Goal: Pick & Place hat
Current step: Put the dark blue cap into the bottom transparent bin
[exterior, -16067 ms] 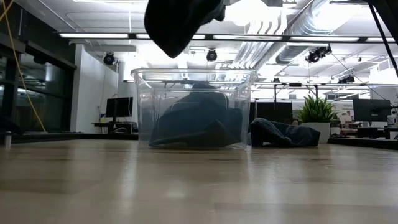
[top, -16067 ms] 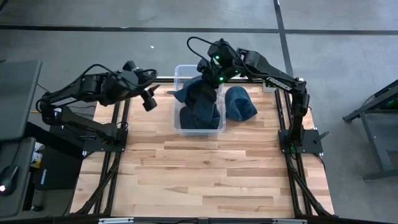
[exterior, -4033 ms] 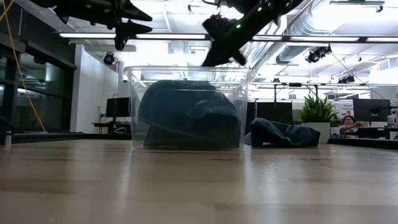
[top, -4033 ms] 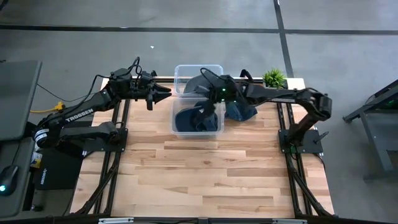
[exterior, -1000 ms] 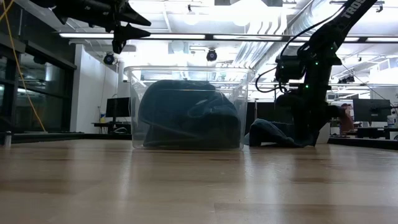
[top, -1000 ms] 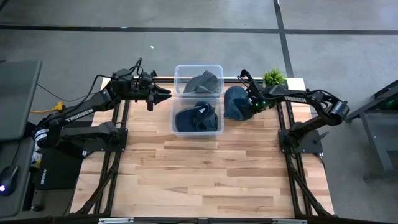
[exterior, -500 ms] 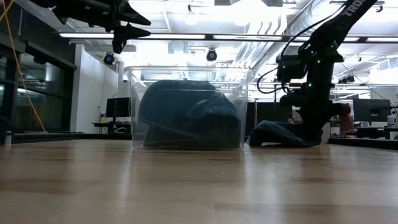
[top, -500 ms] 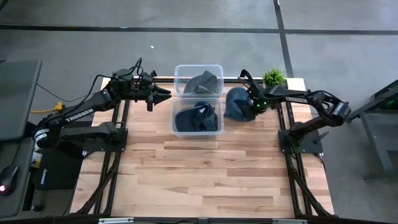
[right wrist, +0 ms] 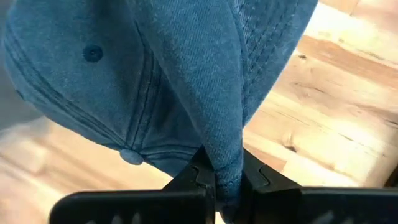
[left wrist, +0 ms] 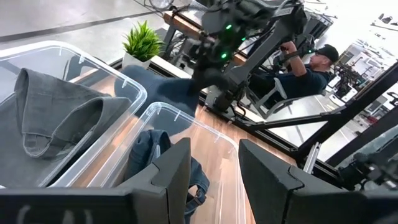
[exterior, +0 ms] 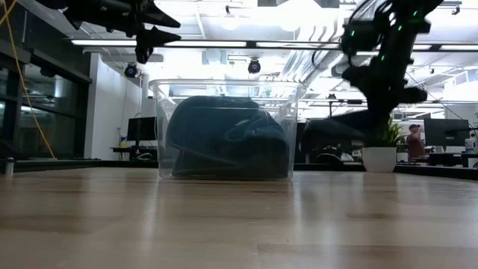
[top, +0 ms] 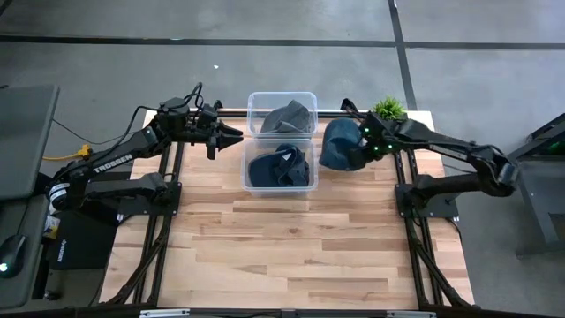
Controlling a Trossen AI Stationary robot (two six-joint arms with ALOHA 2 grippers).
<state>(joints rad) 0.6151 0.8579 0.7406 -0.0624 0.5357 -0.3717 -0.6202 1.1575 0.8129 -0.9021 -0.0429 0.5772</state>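
Note:
A blue denim hat (top: 335,146) hangs above the table to the right of two clear bins, with my right gripper (top: 360,146) shut on it; the low view shows the hat (exterior: 336,127) clear of the wood. The far bin (top: 308,99) holds a grey hat (top: 287,115). The near bin (top: 247,177) holds another blue hat (top: 281,166). My left gripper (top: 231,137) hovers open in the air left of the bins, pointing toward them, with nothing between its fingers (left wrist: 180,174). My right gripper pinches a fold of the hat's denim (right wrist: 225,158) between its two fingers, next to a stitched edge. The fingers come steeply from above. The hat hangs below them, lifted clear of the table, its crown (right wrist: 124,81) bulging to one side.
A small potted plant (top: 387,109) stands at the table's far right corner, just behind the held hat. The wide near half of the wooden table (top: 300,256) lies bare. A person (left wrist: 317,62) sits beyond the table.
My right gripper has risen from the table with the blue hat. The hat lay slumped on the wood a second ago and now hangs lifted clear, beside the bins. The left arm has kept still over the last second.

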